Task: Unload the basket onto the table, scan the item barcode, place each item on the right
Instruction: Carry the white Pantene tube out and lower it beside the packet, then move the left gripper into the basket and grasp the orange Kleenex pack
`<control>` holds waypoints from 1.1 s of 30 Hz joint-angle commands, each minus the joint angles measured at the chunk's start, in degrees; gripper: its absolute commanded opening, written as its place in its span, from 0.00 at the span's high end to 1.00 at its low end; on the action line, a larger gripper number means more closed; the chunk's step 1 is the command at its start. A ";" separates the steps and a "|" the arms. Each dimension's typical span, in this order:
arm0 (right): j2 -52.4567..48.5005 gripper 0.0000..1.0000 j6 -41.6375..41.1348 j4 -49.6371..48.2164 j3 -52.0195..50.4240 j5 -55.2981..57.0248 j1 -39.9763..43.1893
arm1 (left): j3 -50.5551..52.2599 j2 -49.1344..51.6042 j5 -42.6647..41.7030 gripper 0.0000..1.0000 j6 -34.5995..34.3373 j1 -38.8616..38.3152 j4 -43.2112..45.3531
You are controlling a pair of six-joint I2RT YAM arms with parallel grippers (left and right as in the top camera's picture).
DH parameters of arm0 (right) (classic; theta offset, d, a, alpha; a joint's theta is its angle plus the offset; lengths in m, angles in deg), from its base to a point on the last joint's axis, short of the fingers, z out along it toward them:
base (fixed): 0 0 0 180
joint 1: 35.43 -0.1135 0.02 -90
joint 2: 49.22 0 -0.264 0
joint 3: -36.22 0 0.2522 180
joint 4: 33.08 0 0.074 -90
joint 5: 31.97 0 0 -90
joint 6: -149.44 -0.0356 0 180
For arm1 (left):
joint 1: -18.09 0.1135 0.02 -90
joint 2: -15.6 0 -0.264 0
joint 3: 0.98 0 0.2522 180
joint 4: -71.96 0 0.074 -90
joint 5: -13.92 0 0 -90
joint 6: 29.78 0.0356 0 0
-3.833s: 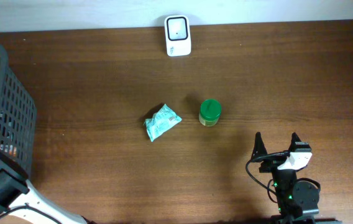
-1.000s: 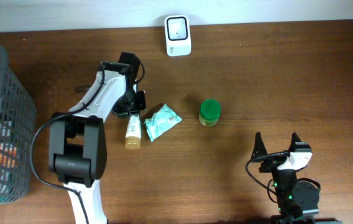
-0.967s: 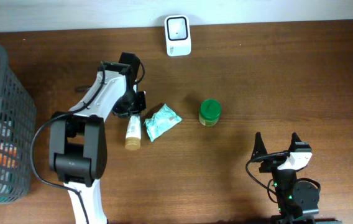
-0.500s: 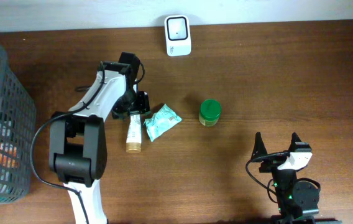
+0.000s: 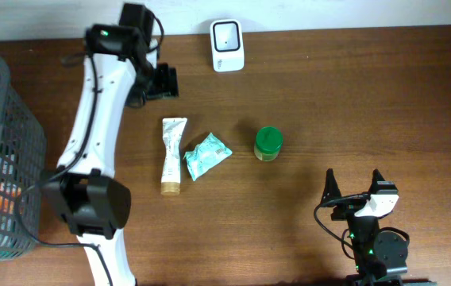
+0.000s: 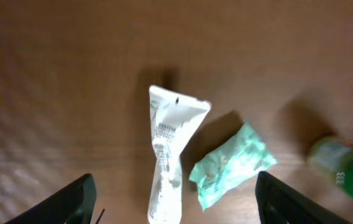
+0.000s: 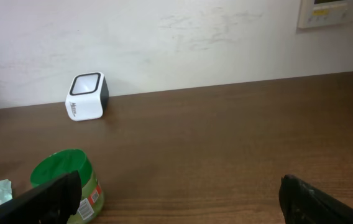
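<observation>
- Letting go is the news: the left jaws, pinching the tube (image 5: pixel 171 155) a second ago, now stand spread and empty, lifted away to its 12 o'clock.
- The tube lies flat on the surface (image 5: pixel 329 95), cap toward 6 o'clock, with the packet (image 5: pixel 206 156) just beside it at 3 o'clock. Whether the two touch I cannot tell.
- The scanner (image 5: pixel 227 46) sits well apart at the tube's 1 o'clock, and the jar (image 5: pixel 268 143) stands beyond the packet at 3 o'clock. Both are where they were.
- My reading is that this was a laying-out, not a scan. Any of the three could be the item, and none has yet been brought to the scanner.
- The right jaws rest spread and empty at the jar's 4 o'clock, unmoved.
- The basket (image 5: pixel 3 143) is cut off at the left edge, and its contents are unclear through the mesh.
- No barcode shows on the tube's upper face, and its print is too small to read.
- The left wrist view blurs the jar, while the right wrist view crops the packet to one barcoded corner.
</observation>
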 commanded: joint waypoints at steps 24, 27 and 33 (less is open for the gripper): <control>0.33 0.02 -0.37 0.42 -0.31 0.09 -0.31 | -16.06 -11.50 -0.37 0.25 -8.66 54.36 -9.40; 0.33 0.02 -0.37 0.42 -0.31 0.09 -0.31 | -9.07 -11.50 -0.33 0.28 -8.87 57.90 -8.96; 0.33 0.02 -0.37 0.42 -0.31 0.09 -0.31 | 7.61 -11.50 0.37 0.34 -9.01 61.02 -2.29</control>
